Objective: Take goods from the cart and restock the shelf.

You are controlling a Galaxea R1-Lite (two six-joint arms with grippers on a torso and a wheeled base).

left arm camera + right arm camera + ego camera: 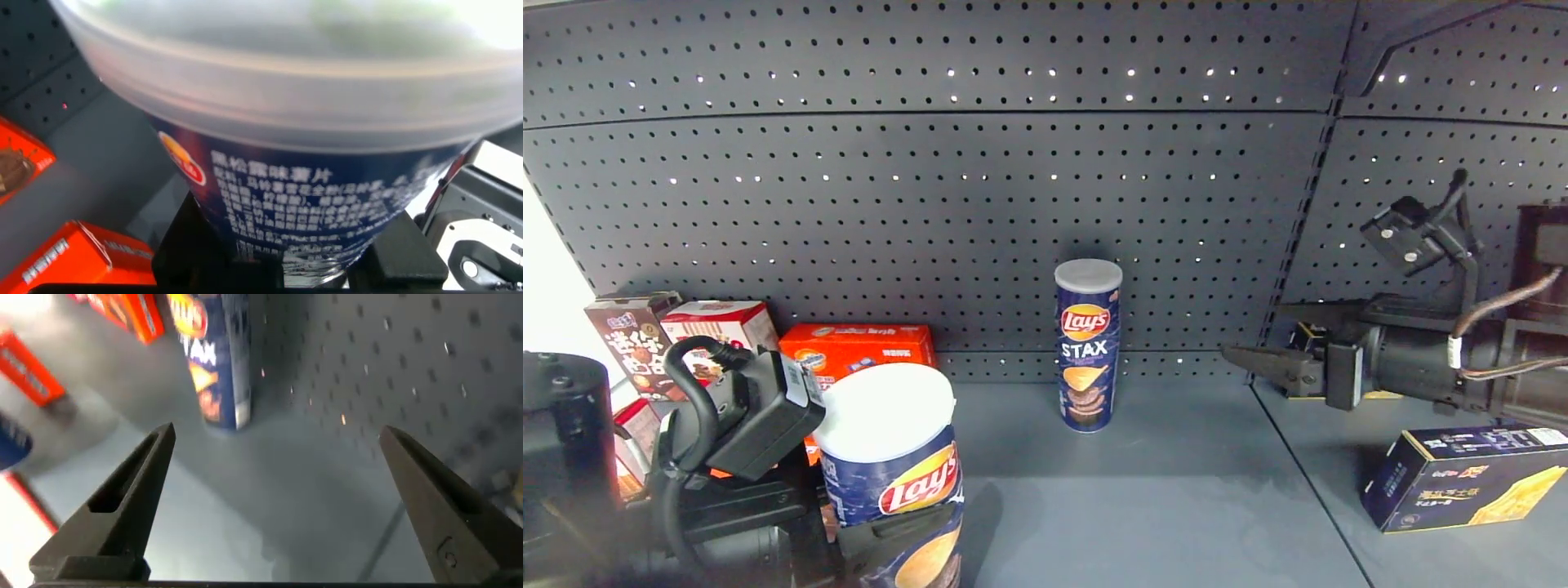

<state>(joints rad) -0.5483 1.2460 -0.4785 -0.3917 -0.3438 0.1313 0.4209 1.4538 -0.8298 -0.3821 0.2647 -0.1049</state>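
Chip can [886, 457] upright in left gripper [886, 535], fingers clamped on its lower body, at front-left of shelf [1176, 506]; second can [1087, 343] standing near pegboard back; orange box [858, 347] behind held can; right gripper [278, 490] spread wide, empty, right of second can.

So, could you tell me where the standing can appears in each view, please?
Head: standing can mid-shelf, before the pegboard.
Left wrist: not in it; held can up close.
Right wrist: the can beyond the open jaws of the right gripper, beside the pegboard.
Shared landmark: the pegboard.
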